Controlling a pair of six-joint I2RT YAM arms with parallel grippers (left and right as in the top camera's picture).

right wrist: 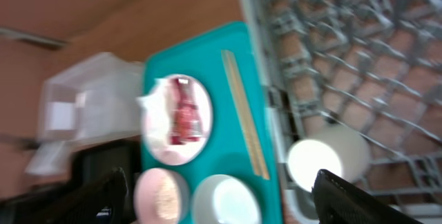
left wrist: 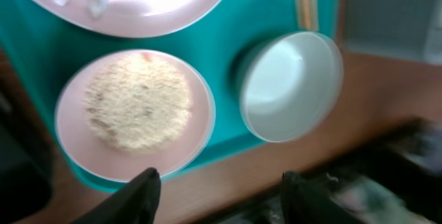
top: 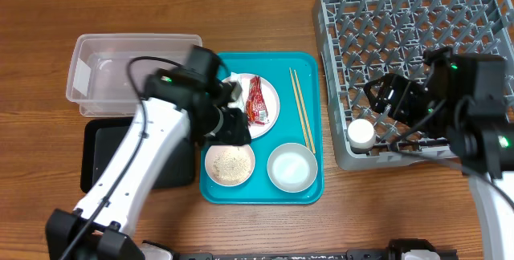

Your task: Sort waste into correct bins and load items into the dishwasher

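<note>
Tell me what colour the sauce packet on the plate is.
The packet on the white plate is red. The overhead view shows it most sharply.

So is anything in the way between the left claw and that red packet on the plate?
Nothing visible does. The red sauce packet lies uncovered on the white plate, with the crumpled napkin beside it on the arm's side, not on top. The left gripper hangs open above the tray near the rice bowl.
</note>
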